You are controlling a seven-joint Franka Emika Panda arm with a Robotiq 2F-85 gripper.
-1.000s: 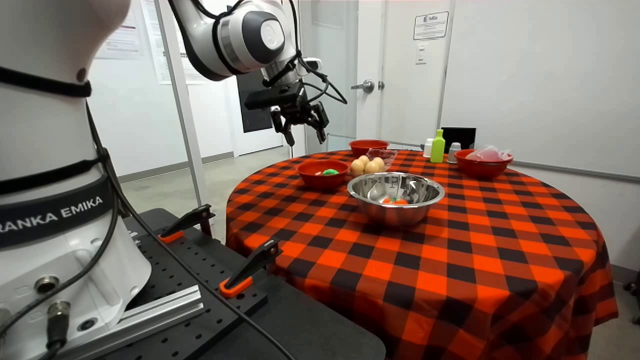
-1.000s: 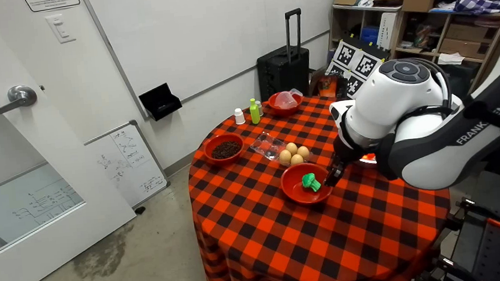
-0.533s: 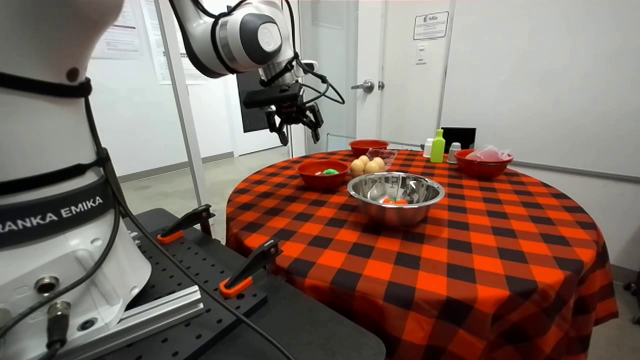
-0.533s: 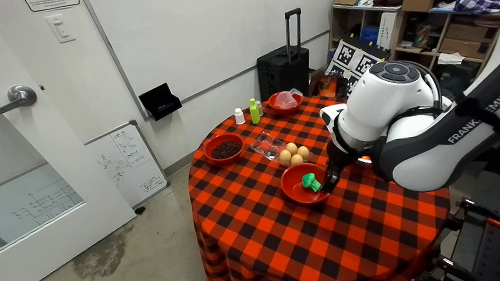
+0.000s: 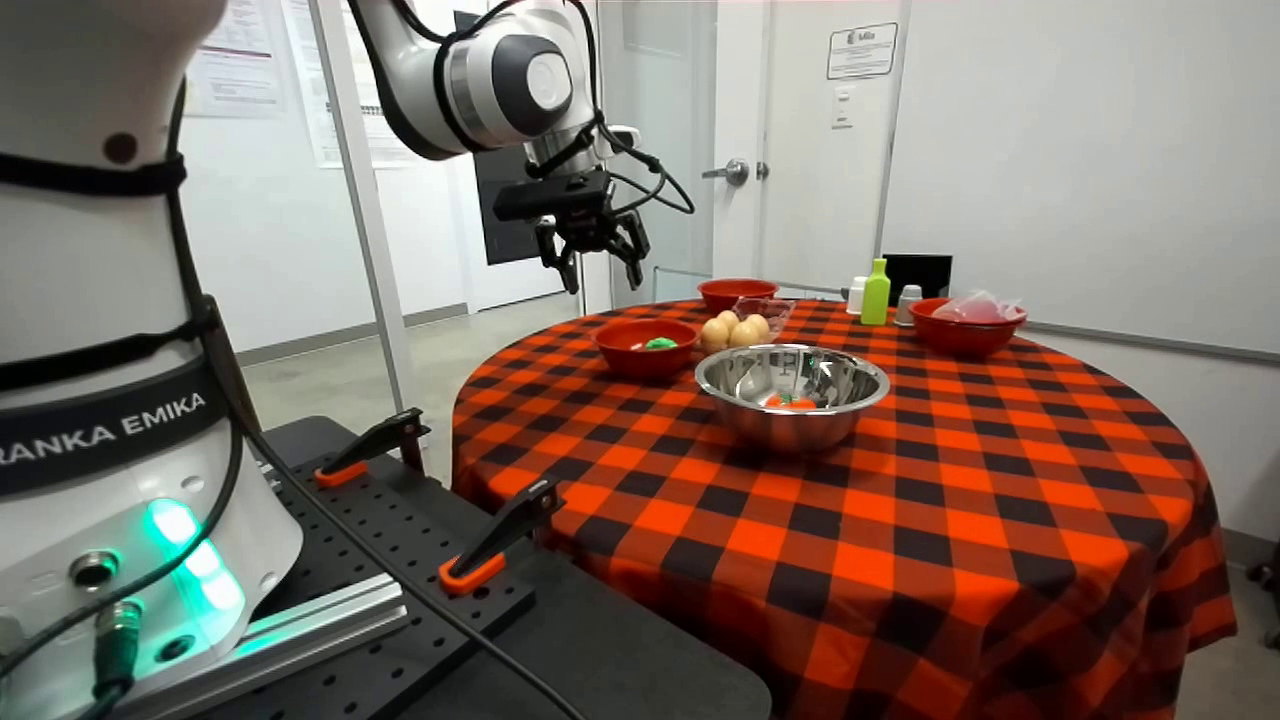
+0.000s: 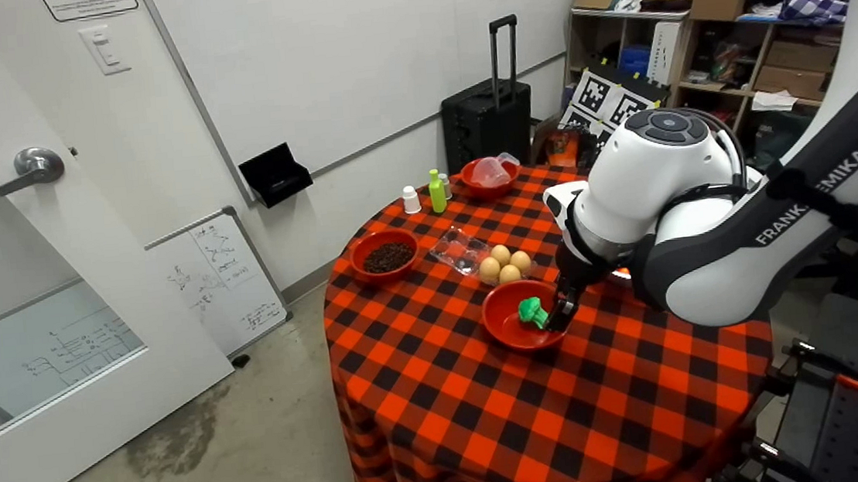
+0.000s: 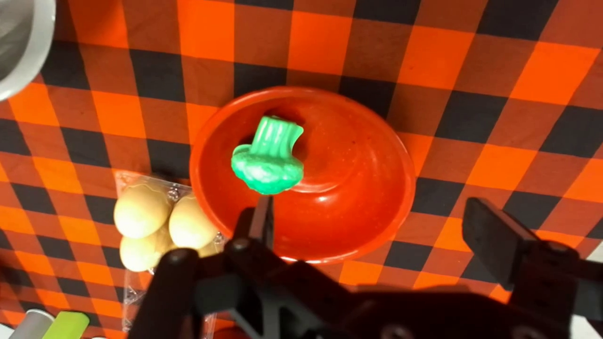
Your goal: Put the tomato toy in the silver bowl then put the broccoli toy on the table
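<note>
I take this room for a lab: by the foot of my base (image 5: pixel 110 500) lies a perforated plate (image 5: pixel 400 525) with clamps (image 5: pixel 508 525) on it, a marker board (image 6: pixel 611 105) stands near shelves (image 6: pixel 685 48) crowded with boxes (image 6: pixel 718 0), and a small whiteboard (image 6: pixel 226 278) on the concrete floor (image 6: pixel 291 439) carries handwriting. A bigger whiteboard (image 6: pixel 381 43) spans the wall (image 6: pixel 146 110), and only the checked table (image 6: pixel 568 407), with its eggs (image 6: pixel 509 273), would suit a kitchen.

Tomato toy (image 5: pixel 791 404): lay in the metal bowl (image 5: pixel 790 432).
Broccoli toy (image 6: pixel 533 312): lay in a plastic bowl (image 6: pixel 502 327).
Metal bowl: stood on the table (image 5: pixel 920 520), right of the broccoli's bowl in an exterior view.
Eggs (image 6: pixel 509 273): sat in a carton (image 6: pixel 459 251) behind the broccoli's bowl, in an exterior view.
Bottle (image 5: pixel 876 293): stood between two shakers (image 5: pixel 908 307).
</note>
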